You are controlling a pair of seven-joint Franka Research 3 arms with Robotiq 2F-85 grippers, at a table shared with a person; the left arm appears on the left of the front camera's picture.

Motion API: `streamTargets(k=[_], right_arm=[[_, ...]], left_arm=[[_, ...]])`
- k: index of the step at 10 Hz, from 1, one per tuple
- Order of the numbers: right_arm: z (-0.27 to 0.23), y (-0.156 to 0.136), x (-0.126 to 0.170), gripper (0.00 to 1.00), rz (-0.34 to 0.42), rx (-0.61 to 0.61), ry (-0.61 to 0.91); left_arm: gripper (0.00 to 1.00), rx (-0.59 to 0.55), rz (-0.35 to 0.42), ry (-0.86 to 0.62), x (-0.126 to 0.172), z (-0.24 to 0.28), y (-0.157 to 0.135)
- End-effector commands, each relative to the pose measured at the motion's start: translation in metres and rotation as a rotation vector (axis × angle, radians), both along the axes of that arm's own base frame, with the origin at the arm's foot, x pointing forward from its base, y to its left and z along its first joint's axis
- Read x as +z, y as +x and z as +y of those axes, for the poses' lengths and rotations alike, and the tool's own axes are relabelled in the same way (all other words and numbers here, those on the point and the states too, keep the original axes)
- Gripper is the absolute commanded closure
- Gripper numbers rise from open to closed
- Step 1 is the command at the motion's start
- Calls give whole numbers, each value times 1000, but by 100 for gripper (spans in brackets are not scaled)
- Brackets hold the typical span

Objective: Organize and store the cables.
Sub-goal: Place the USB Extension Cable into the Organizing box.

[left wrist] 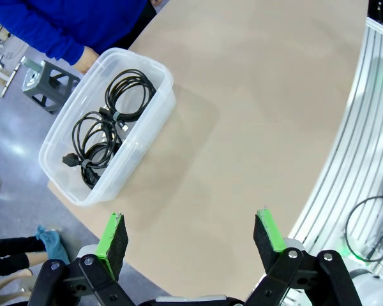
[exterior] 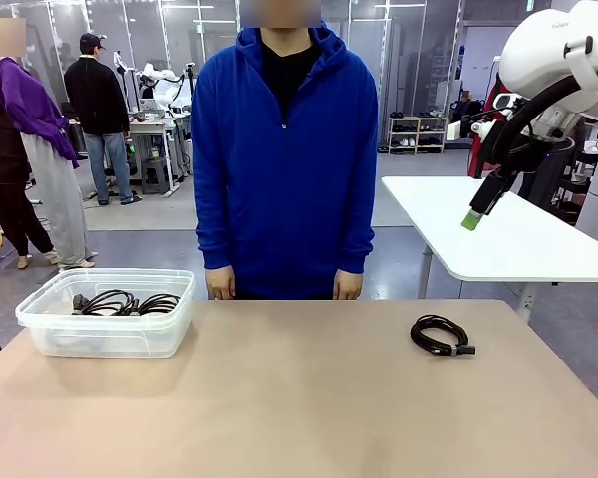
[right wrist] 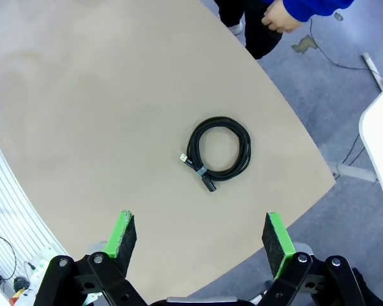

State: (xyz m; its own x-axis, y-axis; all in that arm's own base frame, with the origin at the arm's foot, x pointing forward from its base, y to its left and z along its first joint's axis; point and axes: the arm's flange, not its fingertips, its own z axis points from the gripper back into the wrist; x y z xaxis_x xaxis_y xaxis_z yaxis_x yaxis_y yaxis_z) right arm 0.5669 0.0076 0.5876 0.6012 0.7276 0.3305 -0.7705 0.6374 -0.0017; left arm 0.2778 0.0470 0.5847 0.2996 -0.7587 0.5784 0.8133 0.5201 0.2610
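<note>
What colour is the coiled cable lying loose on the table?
Black; the coiled cable shows best in the right wrist view.

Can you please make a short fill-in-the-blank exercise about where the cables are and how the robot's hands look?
1. The clear plastic box holds coiled black ____.
2. One cable coil lies alone on the bare ____.
3. The left hand and the right hand are both ____ and hold nothing.
4. The person's sweater is ____.

Missing words: cables; table; open; blue
</note>
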Motion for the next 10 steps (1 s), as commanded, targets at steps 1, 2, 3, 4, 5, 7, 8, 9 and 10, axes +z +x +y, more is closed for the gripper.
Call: streamTargets(k=[1, 2, 3, 4, 5, 7, 8, 9, 10], right_arm=[[2, 5, -7, 0, 12, -28, -27], [4, 4, -12, 0, 12, -27, -39], [6, 4, -17, 0, 6, -31, -50], [8, 4, -24, 0, 5, -30, -55], [12, 4, -34, 0, 9, -29, -77], [17, 4, -60, 0, 24, -34, -108], [18, 1, -78, 0, 26, -35, -124], [17, -2, -94, 0, 24, -34, -130], [17, -1, -112, 0, 24, -36, -142]], left_arm=[[0, -2, 3, 1, 0, 0, -1], [0, -2, 3, 1, 0, 0, -1], [0, -2, 3, 1, 0, 0, -1], [0, -2, 3, 1, 0, 0, -1], [0, -2, 3, 1, 0, 0, -1], [0, -2, 3, 1, 0, 0, -1], [0, -2, 3, 1, 0, 0, -1], [0, -2, 3, 1, 0, 0, -1], [0, -2, 3, 1, 0, 0, -1]])
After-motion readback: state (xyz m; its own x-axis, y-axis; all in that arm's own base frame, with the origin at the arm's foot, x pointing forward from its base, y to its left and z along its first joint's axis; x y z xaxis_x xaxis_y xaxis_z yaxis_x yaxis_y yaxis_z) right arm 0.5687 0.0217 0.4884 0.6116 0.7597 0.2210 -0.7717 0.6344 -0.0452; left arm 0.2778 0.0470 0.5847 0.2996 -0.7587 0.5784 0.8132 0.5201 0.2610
